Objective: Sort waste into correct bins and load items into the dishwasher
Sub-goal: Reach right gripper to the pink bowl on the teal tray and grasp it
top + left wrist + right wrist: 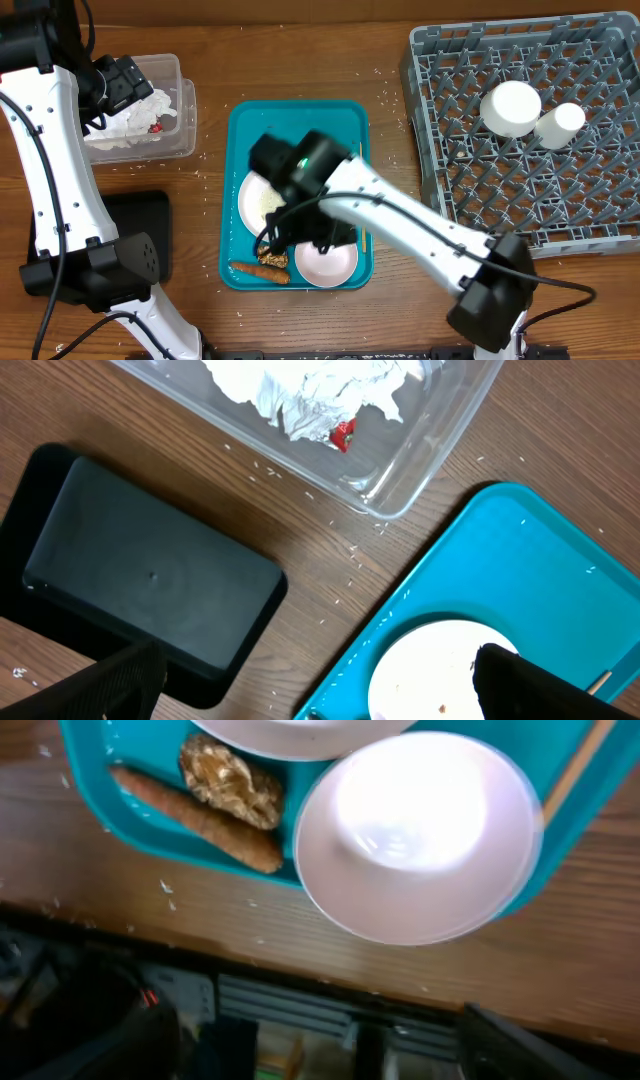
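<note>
The clear tub (185, 110) at the far left holds crumpled tissue (125, 125) and a red wrapper (342, 434). The black tray (140, 212) lies in front of it. On the teal tray (300, 112) are a plate (258, 198), a bowl (420, 830), a carrot piece (195, 815) and a brown chunk (230, 780). The grey dish rack (600, 215) holds an upturned bowl (510, 108) and a cup (560, 124). My left gripper (320, 700) is open and empty, high over the tub's near side. My right gripper (320, 1055) is open and empty above the tray's front half.
Loose rice grains (350, 550) lie on the wooden table between the tub, the black tray and the teal tray. A thin wooden stick (362, 240) lies along the teal tray's right side. The table's front edge (300, 970) is just below the bowl.
</note>
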Controlling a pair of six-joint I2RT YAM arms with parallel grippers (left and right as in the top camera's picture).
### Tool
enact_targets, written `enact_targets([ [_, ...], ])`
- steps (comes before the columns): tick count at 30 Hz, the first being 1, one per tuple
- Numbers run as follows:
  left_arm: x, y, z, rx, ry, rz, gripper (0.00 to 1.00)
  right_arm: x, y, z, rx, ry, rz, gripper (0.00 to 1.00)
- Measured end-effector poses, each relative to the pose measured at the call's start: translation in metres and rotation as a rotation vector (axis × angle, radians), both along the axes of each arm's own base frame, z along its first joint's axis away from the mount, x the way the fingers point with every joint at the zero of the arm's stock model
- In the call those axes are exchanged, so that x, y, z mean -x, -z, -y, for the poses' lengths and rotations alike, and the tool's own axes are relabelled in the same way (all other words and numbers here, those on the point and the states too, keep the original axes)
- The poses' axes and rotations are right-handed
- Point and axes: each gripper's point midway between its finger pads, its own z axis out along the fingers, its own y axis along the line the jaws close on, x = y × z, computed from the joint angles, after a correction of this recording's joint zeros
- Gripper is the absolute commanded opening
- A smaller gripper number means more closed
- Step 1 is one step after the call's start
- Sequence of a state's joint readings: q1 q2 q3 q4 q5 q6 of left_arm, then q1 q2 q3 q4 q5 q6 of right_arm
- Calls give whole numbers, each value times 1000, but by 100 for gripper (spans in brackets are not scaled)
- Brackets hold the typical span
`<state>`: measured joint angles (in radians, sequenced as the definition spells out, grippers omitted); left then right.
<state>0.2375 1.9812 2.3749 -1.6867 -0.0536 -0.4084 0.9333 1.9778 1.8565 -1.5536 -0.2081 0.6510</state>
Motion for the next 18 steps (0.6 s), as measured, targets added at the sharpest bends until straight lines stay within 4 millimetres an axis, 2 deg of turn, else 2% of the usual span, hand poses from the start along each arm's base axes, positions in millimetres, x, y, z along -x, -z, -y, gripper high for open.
enact_targets([
  [5,0,0,0,0,0,0,100,-2,36,-21,-26,-23,83,73],
  [12,-2,0,0,-1,0,6,100,-14,74,-21,7,12,198,61],
  [18,-3,-1,-1,-3,0,12,100,-16,95,-14,26,35,216,59],
])
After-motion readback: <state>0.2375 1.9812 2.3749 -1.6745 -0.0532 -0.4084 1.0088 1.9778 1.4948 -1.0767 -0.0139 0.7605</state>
